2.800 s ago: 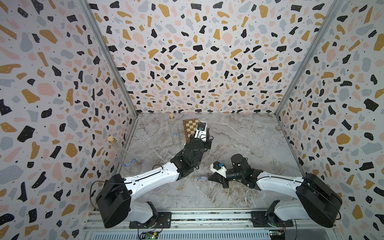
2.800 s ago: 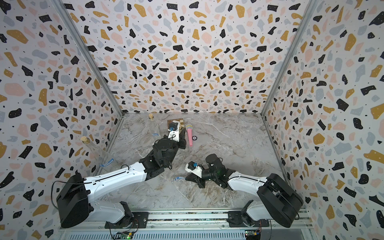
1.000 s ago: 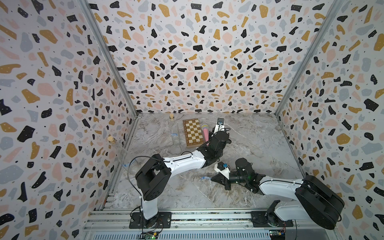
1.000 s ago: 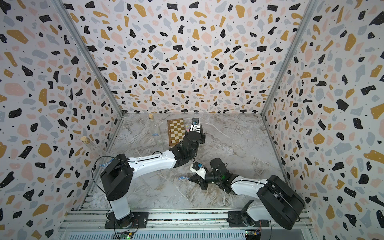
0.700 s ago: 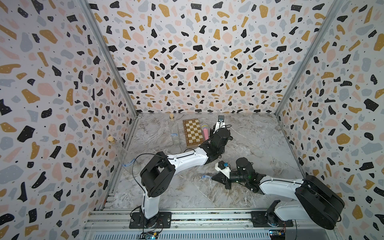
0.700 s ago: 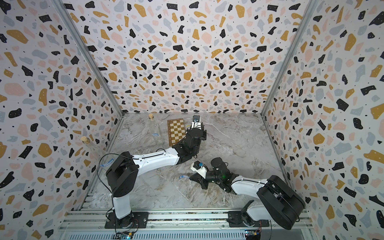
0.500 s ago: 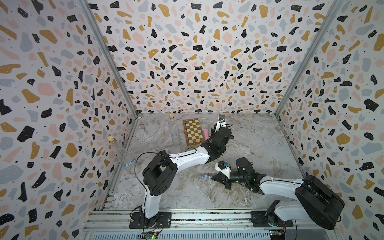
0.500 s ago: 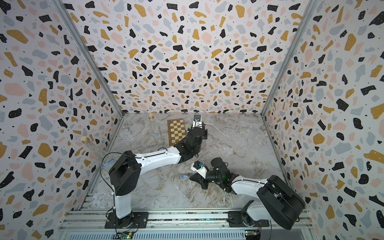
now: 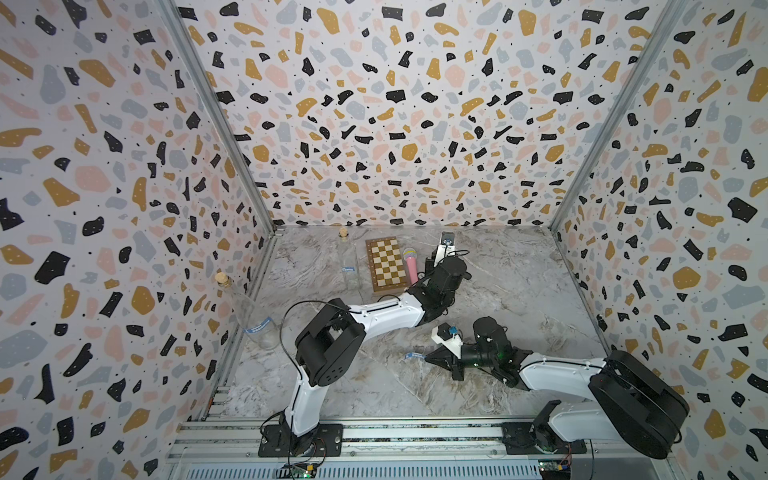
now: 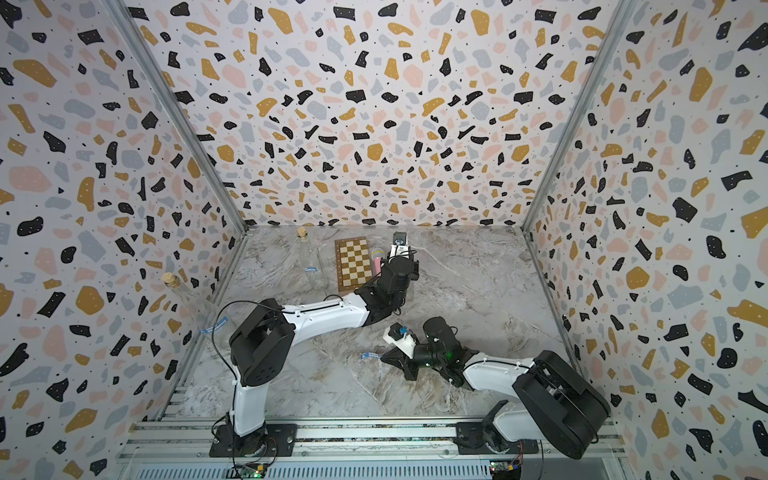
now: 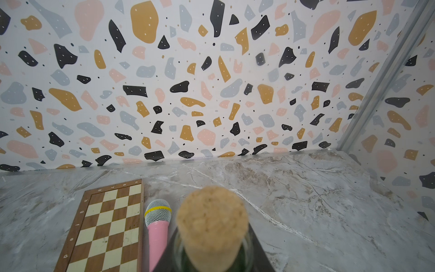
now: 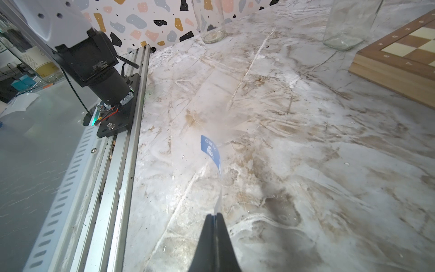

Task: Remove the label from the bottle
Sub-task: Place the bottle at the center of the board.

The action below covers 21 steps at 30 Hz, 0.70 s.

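In the left wrist view my left gripper point(image 11: 211, 255) is shut on the neck of a clear glass bottle point(image 11: 246, 253) stopped with a cork point(image 11: 210, 221). Its dark fingers point(image 11: 259, 254) flank the neck, and the bottle's body is out of frame. In both top views that gripper point(image 9: 436, 259) point(image 10: 392, 254) sits right of the pink microphone, and the arm hides most of the bottle. My right gripper point(image 12: 215, 215) point(image 9: 428, 358) point(image 10: 384, 357) lies low near the front, shut on one end of a blue-and-white label point(image 12: 210, 150) point(image 9: 413, 356) point(image 10: 368, 355) that trails free over the marble.
A wooden chessboard point(image 9: 386, 264) point(image 11: 106, 228) and a pink microphone point(image 9: 410, 266) point(image 11: 157, 226) lie left of the left gripper. Two more corked clear bottles with blue labels stand by the left wall point(image 9: 249, 316) and near the back point(image 9: 348, 262). Walls close three sides.
The left arm has swung the bottle from over the chessboard to the right of the microphone, then nearly settled. The right gripper stays low with the label.
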Each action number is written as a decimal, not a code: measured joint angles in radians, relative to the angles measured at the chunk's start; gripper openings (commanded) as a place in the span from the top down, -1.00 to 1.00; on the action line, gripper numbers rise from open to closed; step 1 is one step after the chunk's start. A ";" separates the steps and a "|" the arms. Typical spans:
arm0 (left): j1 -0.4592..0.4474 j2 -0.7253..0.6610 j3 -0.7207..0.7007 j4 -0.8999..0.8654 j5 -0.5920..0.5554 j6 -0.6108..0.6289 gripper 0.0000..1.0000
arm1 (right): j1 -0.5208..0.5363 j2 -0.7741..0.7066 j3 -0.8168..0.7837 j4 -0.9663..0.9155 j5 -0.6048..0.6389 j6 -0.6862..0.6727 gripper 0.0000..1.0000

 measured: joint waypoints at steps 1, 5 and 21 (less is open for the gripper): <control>0.000 0.000 0.000 0.002 -0.001 0.000 1.00 | 0.000 0.002 0.000 0.002 -0.001 0.000 1.00; 0.000 0.000 0.000 0.005 -0.002 0.000 0.91 | -0.001 0.004 0.000 0.007 -0.004 0.000 0.99; 0.001 0.000 0.000 0.031 0.000 -0.001 0.22 | -0.001 0.004 0.000 0.010 -0.012 0.000 0.99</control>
